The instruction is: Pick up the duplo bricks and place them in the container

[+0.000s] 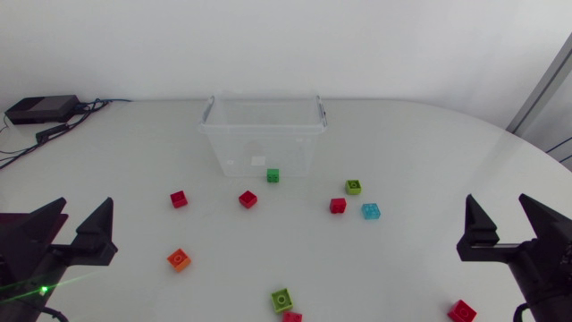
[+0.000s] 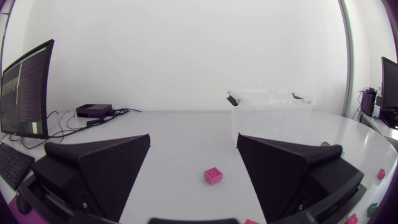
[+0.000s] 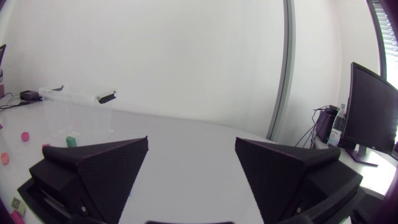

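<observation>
A clear plastic container (image 1: 259, 125) stands at the back middle of the table. Duplo bricks lie scattered in front of it: a green one (image 1: 273, 175) at its front wall, red ones (image 1: 179, 199) (image 1: 248, 199) (image 1: 337, 206), a lime one (image 1: 353, 187), a light blue one (image 1: 371, 211) and an orange one (image 1: 179, 259). My left gripper (image 1: 79, 228) hovers open and empty at the near left. In its wrist view (image 2: 193, 174) a red brick (image 2: 213, 175) lies ahead of its fingers. My right gripper (image 1: 509, 228) (image 3: 191, 174) is open and empty at the near right.
Near the front edge lie a lime brick (image 1: 281, 299), a red brick (image 1: 292, 316) and another red brick (image 1: 462, 310) close to my right arm. A black box with cables (image 1: 40, 109) sits at the back left corner.
</observation>
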Tool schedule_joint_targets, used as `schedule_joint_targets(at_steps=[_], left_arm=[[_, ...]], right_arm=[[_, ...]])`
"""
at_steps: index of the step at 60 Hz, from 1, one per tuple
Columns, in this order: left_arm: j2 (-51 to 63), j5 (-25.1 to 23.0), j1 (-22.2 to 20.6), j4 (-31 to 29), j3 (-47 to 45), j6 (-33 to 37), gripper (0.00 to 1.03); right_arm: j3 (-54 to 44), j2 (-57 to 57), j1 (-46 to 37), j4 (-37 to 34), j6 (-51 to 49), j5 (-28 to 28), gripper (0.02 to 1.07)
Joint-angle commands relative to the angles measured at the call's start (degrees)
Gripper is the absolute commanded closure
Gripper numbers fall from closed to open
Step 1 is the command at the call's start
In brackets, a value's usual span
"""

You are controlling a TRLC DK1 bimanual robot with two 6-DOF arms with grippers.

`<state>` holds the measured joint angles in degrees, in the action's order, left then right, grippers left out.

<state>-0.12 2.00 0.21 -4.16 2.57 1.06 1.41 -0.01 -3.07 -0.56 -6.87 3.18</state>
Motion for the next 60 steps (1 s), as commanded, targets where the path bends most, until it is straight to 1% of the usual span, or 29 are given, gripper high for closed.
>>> schedule_joint_targets(at_steps=[1, 14, 19, 28, 35, 43, 46, 50, 53, 54, 56, 60], left_arm=[[-0.06, 0.02, 0.14, -0.93, 3.32, -0.97, 0.07], [9.52, 0.02, -0.12, -2.87, 11.41, -0.97, 0.08], [14.45, 0.02, -0.30, -3.92, 15.89, -1.24, 0.08], [24.64, -0.07, -1.26, -7.00, 23.62, -1.41, 0.08], [33.43, -0.07, -3.90, -12.80, 30.04, -0.71, 0.08], [44.59, -0.07, -5.83, -21.59, 37.16, 1.66, 0.09], [48.64, -0.07, -7.15, -24.75, 39.71, 2.54, 0.09], [53.38, -0.07, -8.03, -28.88, 42.43, 5.36, 0.09], [57.69, -0.07, -8.56, -31.96, 44.63, 10.63, 0.09], [62.35, -0.07, -9.17, -35.47, 46.30, 11.68, 0.09], [64.46, -0.24, -9.79, -36.53, 46.56, 12.65, 0.09], [66.13, -1.47, -10.05, -36.35, 45.68, 15.46, 0.09]], right_arm=[[2.63, -0.25, 0.26, -1.38, -0.60, -0.10, 0.06], [9.14, 4.41, 0.79, -4.45, -0.68, -0.10, 0.06], [12.56, 8.18, 0.87, -5.51, -0.60, -0.10, 0.06], [20.65, 19.70, 1.14, -7.97, -0.60, -0.28, 0.06], [25.92, 29.45, 0.26, -9.73, -0.60, -0.37, 0.06], [30.14, 37.72, -0.97, -12.27, 0.55, -2.83, 0.06], [31.55, 40.09, -1.94, -13.86, 1.42, -4.85, 0.06], [33.57, 43.34, -2.73, -16.23, 2.13, -6.70, 0.06], [34.89, 45.89, -2.82, -17.81, 2.13, -7.31, 0.06], [35.86, 47.74, -2.91, -19.04, 2.13, -8.01, 0.06], [36.38, 48.79, -3.08, -19.75, 2.13, -8.45, 0.06], [37.53, 51.16, -3.08, -21.85, 0.81, -9.07, 0.06]])
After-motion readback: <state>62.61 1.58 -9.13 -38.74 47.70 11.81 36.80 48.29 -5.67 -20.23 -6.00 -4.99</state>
